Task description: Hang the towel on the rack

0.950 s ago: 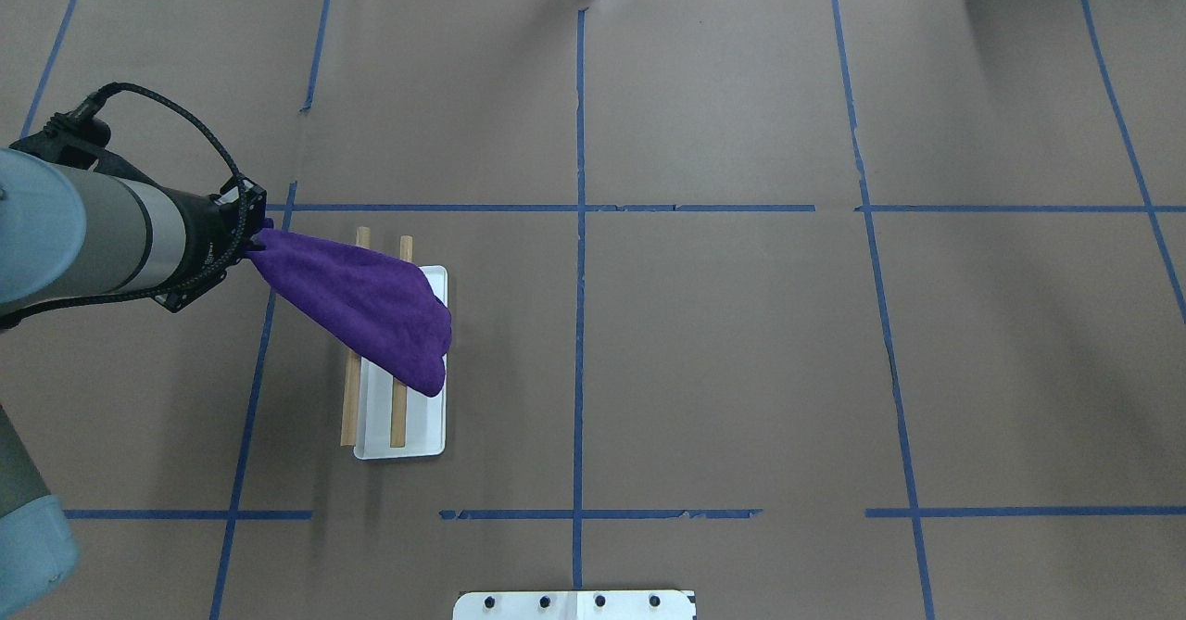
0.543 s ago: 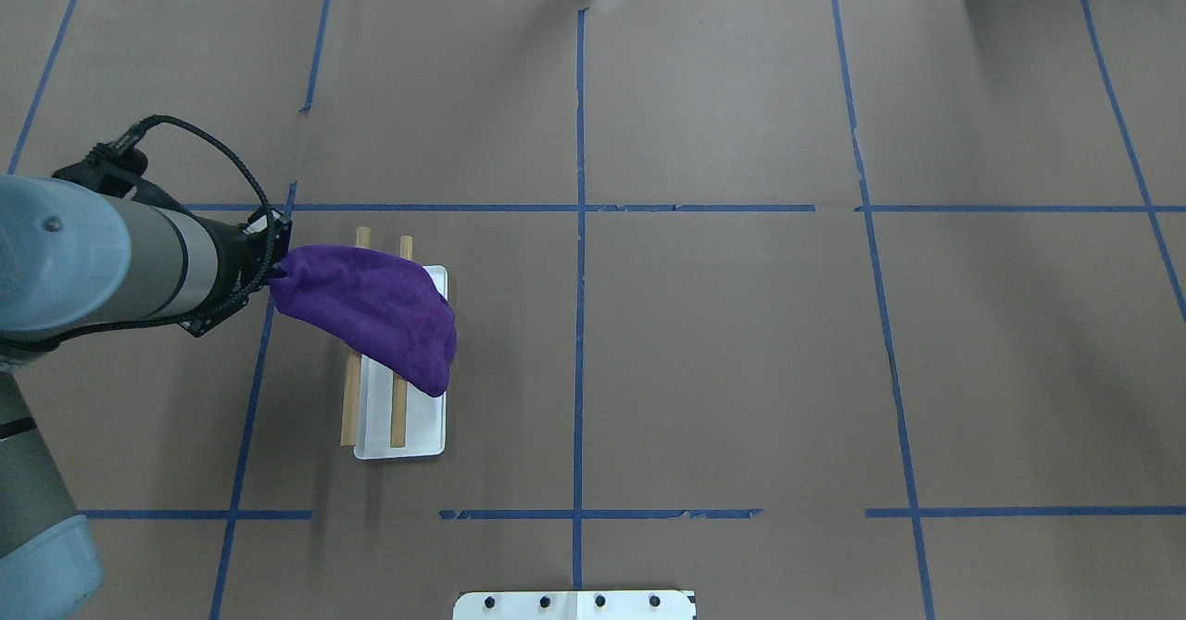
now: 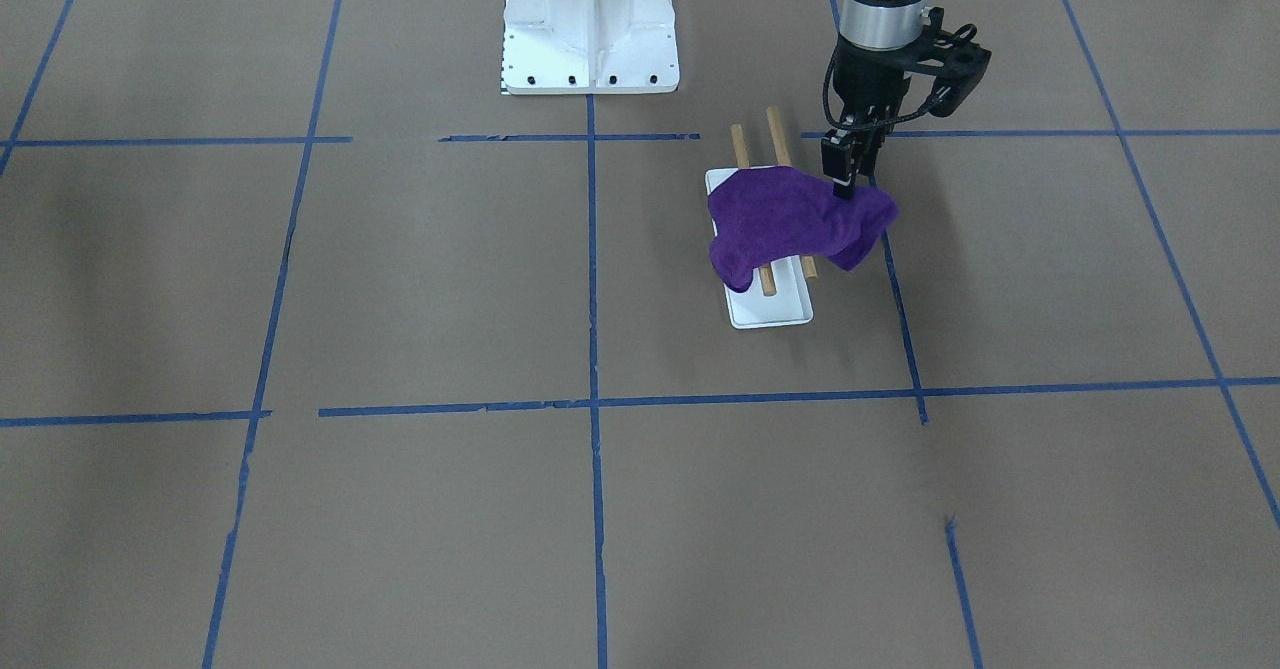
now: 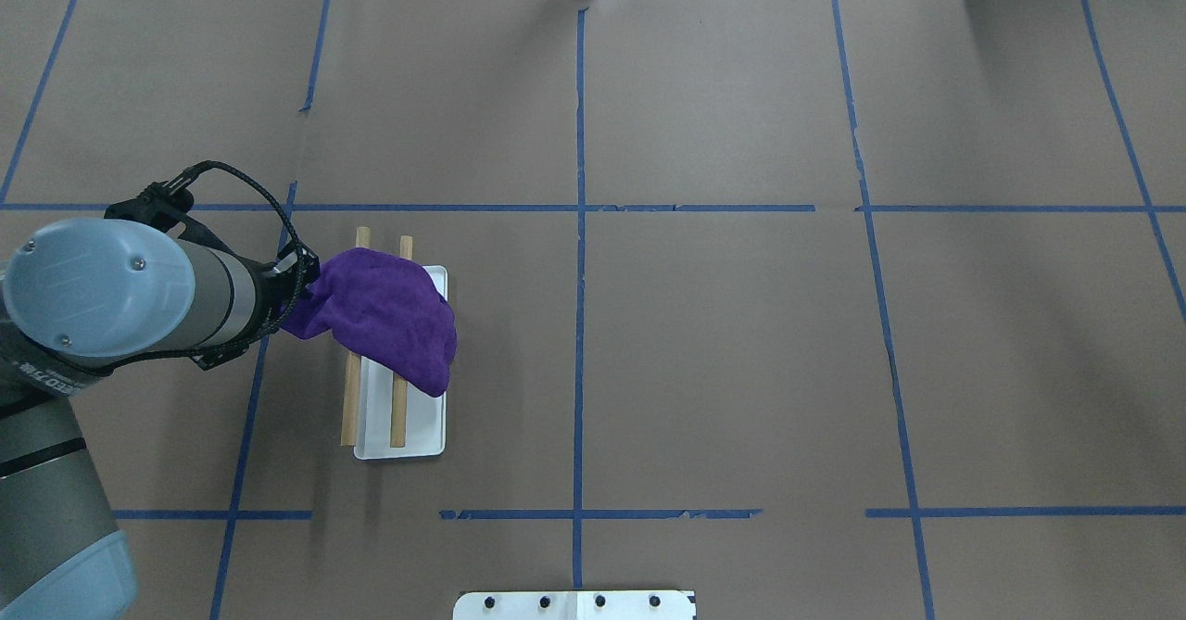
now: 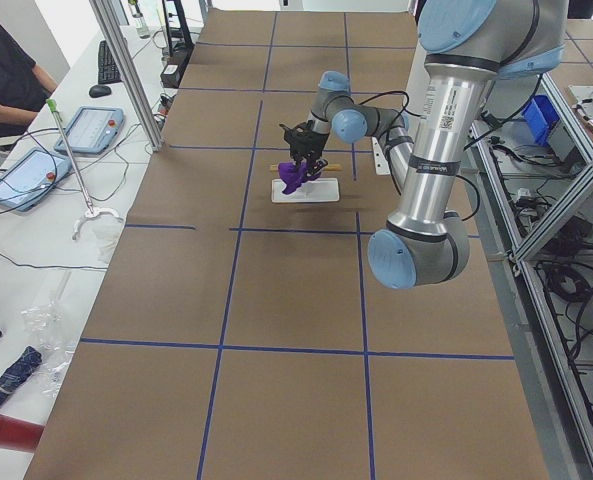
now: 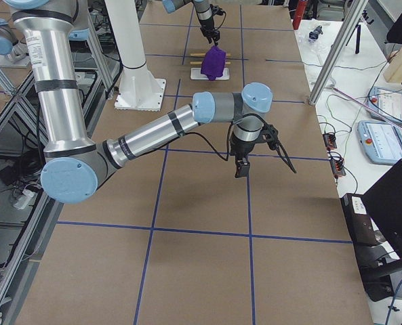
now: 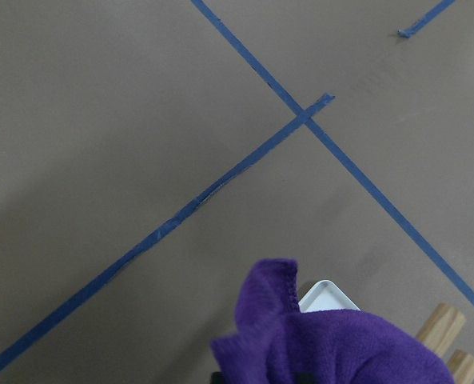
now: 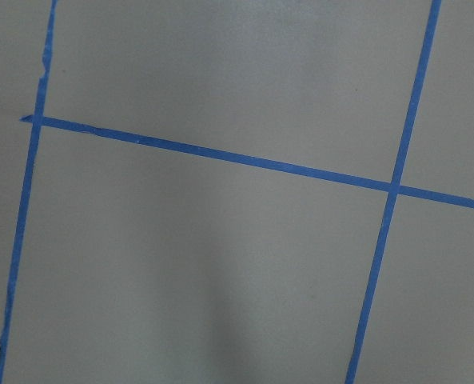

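Observation:
The purple towel (image 4: 389,316) lies draped across both wooden rods of the rack (image 4: 350,407), over the far half of its white base (image 4: 412,439). My left gripper (image 3: 845,189) is opening at the towel's left edge, just beside the outer rod; in the overhead view the wrist hides its fingers. The front view shows the towel (image 3: 780,224) sagging over the rods, with one end hanging off the rack (image 3: 770,314) on the gripper's side. The left wrist view shows the towel (image 7: 340,348) and the rod ends (image 7: 440,326). My right gripper (image 6: 240,168) shows only in the right side view, over bare table; I cannot tell its state.
The brown paper table cover (image 4: 741,342) is marked with blue tape lines. The white bolted robot pedestal (image 3: 590,24) stands at the robot's side of the table. Operator desks with tablets (image 5: 36,175) lie beyond the table's far edge.
My left arm has moved toward the rack with the towel. The towel's left end has come closer to the rods, and the cloth has bunched up over them.

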You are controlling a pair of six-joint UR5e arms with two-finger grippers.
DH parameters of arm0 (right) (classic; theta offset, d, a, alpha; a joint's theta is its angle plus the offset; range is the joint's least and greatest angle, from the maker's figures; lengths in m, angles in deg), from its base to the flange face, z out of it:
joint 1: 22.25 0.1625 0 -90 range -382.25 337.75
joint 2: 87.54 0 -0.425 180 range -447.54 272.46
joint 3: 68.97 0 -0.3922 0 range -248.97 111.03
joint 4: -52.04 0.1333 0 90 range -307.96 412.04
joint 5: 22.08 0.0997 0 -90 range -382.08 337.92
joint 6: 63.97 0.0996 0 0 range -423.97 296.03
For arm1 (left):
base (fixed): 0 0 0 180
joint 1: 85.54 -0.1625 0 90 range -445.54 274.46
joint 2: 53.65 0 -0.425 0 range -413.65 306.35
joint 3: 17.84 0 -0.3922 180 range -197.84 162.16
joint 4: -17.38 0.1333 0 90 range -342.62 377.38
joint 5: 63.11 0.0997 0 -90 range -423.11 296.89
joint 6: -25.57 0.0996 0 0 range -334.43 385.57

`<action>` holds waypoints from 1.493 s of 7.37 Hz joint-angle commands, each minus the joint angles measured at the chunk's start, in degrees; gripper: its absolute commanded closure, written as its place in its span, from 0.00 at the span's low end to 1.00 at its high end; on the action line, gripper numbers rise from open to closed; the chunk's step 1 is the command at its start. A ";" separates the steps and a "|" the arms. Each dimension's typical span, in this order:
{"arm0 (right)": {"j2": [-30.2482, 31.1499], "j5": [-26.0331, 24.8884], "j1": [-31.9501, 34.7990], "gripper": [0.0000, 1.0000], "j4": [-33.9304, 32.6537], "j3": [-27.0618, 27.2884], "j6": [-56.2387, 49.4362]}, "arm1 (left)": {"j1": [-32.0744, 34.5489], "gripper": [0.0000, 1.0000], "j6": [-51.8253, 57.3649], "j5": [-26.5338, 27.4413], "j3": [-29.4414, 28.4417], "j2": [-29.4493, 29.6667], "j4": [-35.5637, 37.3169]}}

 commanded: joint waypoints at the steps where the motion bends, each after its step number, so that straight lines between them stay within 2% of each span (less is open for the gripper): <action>1: 0.15 0.27 1.05 0.00 0.00 -0.08 0.00 | 0.50 0.00 6.28 -0.23 0.13 -0.43 0.11; 3: 3.04 3.59 4.64 0.00 0.09 -0.52 -0.70 | 4.43 0.00 15.66 -0.49 -0.22 -0.44 0.11; 4: 4.10 3.61 5.53 0.00 0.17 -0.52 -0.79 | 7.59 0.00 20.93 -2.06 -0.39 -0.44 0.11; 5: 6.98 3.61 6.58 0.00 4.70 -1.13 -0.79 | 12.66 0.00 29.51 -8.52 -1.18 -0.44 0.02; 6: 10.84 3.70 6.77 0.00 14.14 -3.65 -0.62 | 18.46 0.00 39.60 -14.50 -3.19 -0.44 0.11; 7: 12.70 3.79 7.03 0.00 21.37 -7.33 -0.27 | 22.61 0.00 48.84 -17.17 -5.64 -0.44 0.20; 8: 13.68 3.96 7.47 0.00 24.75 -9.81 -0.26 | 25.95 0.00 56.68 -17.80 -7.58 -0.78 0.02; 9: 14.38 3.97 7.82 0.00 26.61 -10.35 -0.18 | 29.64 0.00 64.50 -21.03 -9.26 -1.22 -0.24; 11: 14.39 3.97 8.09 0.00 26.72 -10.45 -0.09 | 38.16 0.00 81.37 -26.92 -15.13 -1.23 -0.24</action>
